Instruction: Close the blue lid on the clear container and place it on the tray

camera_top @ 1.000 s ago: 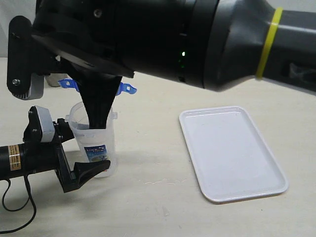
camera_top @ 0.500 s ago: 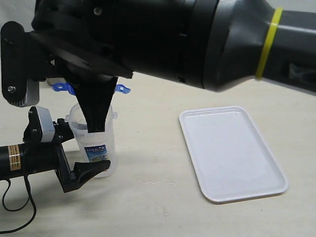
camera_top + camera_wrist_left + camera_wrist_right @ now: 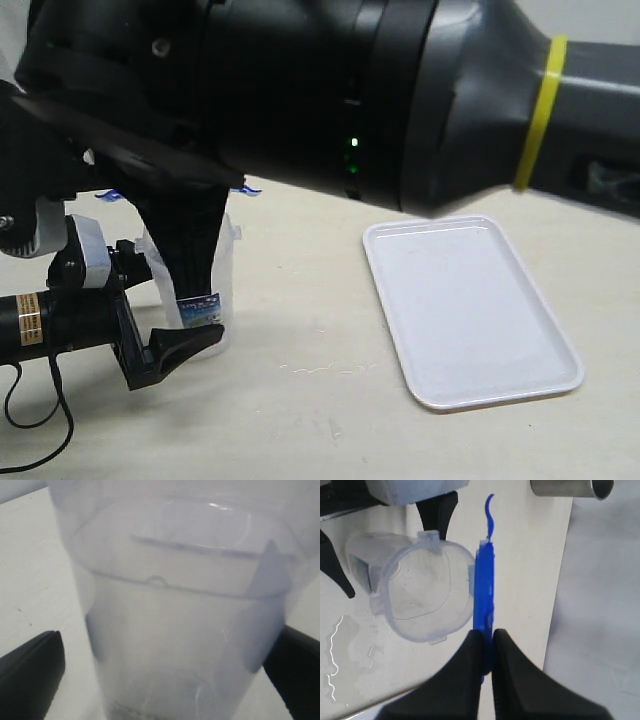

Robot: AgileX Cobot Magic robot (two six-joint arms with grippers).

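Clear container [image 3: 222,272] upright on the table [image 3: 300,400], flanked by the spread left gripper [image 3: 162,680] — no clamp evident, so liable to skid or tip under pressure. Blue lid [image 3: 483,580] pinched edge-on in clenched right gripper [image 3: 487,637], beside the rim; risks seating crooked. Tray [image 3: 470,310] well apart, off to the side.
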